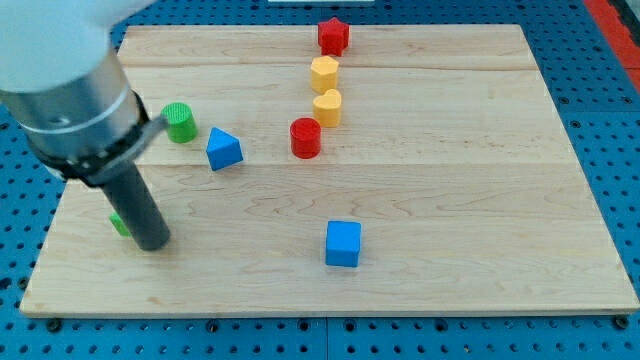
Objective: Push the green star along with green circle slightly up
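Camera view: green star (119,224), mostly hidden, touching my tip (153,243) on its left, near the wooden board's (450,200) left edge; green circle (180,121) well above, beside the blue triangle (223,150); rod tilted, descending from the view's upper left; nothing gripped, rod only.

My tip (152,246) at bench (470,190) lower left; green star (119,225) just left, half hidden. Green circle (180,122) above, blue triangle (223,149) right of it. Centre, going up: red cylinder (305,138), lower yellow block (327,107), upper yellow block (324,73), red star (333,36). Blue cube (343,244) bottom centre.
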{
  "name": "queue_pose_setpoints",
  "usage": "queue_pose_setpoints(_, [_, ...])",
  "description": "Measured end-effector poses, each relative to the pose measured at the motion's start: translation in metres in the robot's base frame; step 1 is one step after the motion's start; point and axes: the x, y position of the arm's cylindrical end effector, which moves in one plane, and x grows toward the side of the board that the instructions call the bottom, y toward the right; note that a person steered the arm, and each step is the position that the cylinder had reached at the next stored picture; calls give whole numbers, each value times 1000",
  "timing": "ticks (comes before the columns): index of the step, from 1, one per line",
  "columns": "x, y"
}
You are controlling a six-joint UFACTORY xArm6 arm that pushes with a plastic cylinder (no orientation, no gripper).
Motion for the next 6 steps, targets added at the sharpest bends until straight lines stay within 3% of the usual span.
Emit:
queue_pose_setpoints(1, [-42,-6])
queue_pose_setpoints(2, [-8,13])
queue_pose_setpoints(3, [-36,-57])
queue_pose_setpoints(4, [-97,-47])
queue_pose_setpoints(6, [-169,-13])
